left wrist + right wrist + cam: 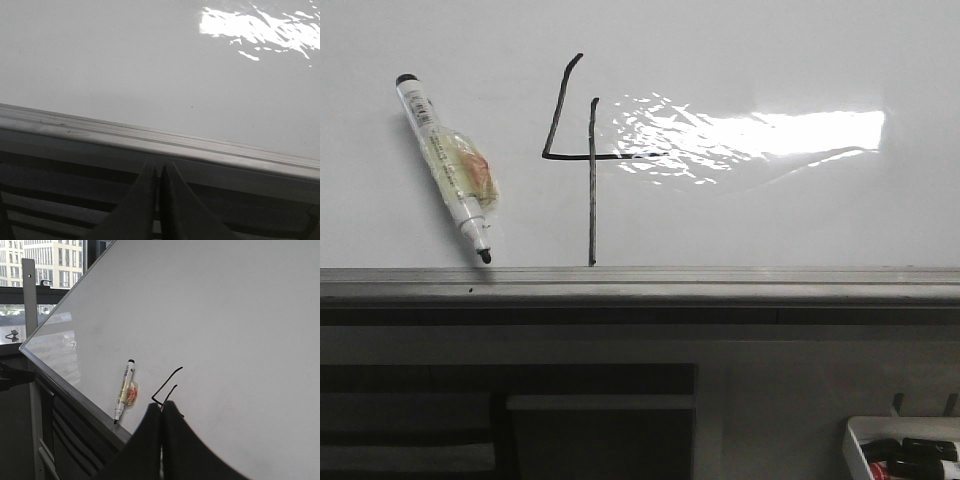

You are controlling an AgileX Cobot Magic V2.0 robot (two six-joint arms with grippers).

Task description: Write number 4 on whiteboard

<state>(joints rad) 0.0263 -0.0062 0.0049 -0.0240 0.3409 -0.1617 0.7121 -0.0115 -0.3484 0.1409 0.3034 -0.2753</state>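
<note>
The whiteboard point(770, 60) fills the front view, with a glare patch and a grey rail point(720, 285) along its near edge. A black open-top number 4 point(592, 156) is drawn on it, left of the glare. A white marker point(448, 165) with a black tip lies slanted on the board left of the 4, its tip at the rail. My left gripper point(159, 170) is shut and empty, just off the rail point(150, 137). My right gripper point(161, 405) is shut and empty, in front of the 4 point(167, 381) and hiding its lower part. The marker point(124, 390) lies beside it.
A small white tray point(855, 430) with several markers sits at the lower right, below the board. Dark slatted panels run under the rail point(600, 420). The right wrist view shows a window with buildings point(45, 265) beyond the board's far edge.
</note>
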